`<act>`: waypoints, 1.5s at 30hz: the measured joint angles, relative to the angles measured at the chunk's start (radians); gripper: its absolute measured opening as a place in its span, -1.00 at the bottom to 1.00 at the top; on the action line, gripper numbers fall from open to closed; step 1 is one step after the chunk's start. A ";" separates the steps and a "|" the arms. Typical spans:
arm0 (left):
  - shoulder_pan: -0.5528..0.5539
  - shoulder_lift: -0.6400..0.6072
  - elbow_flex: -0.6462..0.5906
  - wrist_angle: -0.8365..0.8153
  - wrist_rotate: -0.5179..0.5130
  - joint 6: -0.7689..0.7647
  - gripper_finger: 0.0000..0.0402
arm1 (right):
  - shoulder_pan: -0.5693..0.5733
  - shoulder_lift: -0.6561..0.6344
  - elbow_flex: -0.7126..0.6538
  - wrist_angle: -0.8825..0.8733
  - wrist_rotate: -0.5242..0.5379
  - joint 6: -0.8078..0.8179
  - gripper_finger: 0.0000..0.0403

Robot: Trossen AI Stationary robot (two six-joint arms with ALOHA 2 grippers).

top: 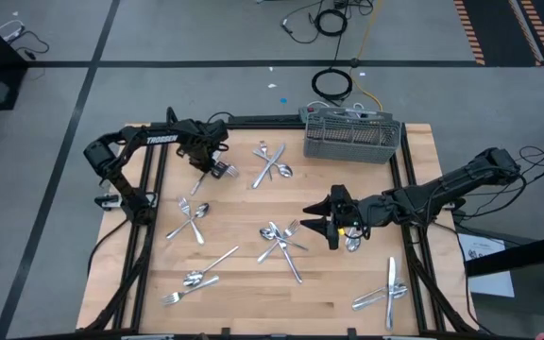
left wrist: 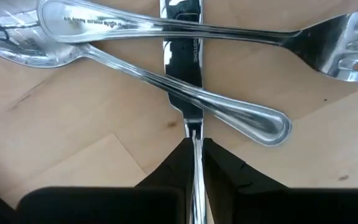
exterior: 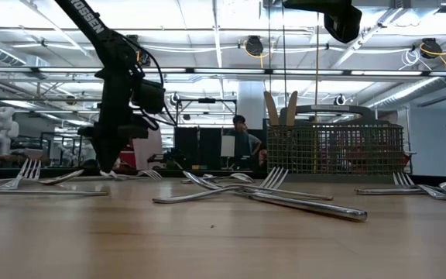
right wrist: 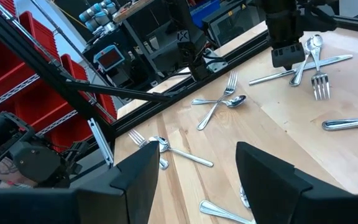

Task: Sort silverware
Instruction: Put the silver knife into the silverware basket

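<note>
Silverware lies in small crossed heaps on the wooden table [top: 253, 302]. At the far left one heap holds a knife [left wrist: 180, 56], with a spoon [left wrist: 166, 81] lying across it and a fork [left wrist: 241, 31] on top. My left gripper [left wrist: 194, 149] stands over that heap [top: 225, 172], pointing down, shut on the knife. My right gripper [top: 321, 225] hangs open above the table's middle right, nothing between its fingers [right wrist: 135, 180]. It is high in the low view [exterior: 339, 19]. The grey mesh caddy [top: 352, 137] stands at the far edge. My left gripper pinches the knife's narrow stretch [left wrist: 194, 134] between its two fingers, just short of where the spoon's handle end crosses it. The fingers come from above, pointing down, one on each side of the knife. The knife's wide part [left wrist: 180, 37] stays under the spoon and fork.
Other heaps lie at the far middle [top: 272, 162], left [top: 192, 219], centre [top: 281, 241], near left [top: 196, 279] and near right [top: 385, 295]. A spoon [top: 352, 244] lies under my right arm. Black rails [top: 149, 217] frame the table's sides. A person shows in the room behind [exterior: 242, 136].
</note>
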 joint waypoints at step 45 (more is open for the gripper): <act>-0.002 0.068 -0.011 0.064 -0.005 0.054 -0.42 | 0.009 0.000 0.000 -0.047 0.000 0.028 0.01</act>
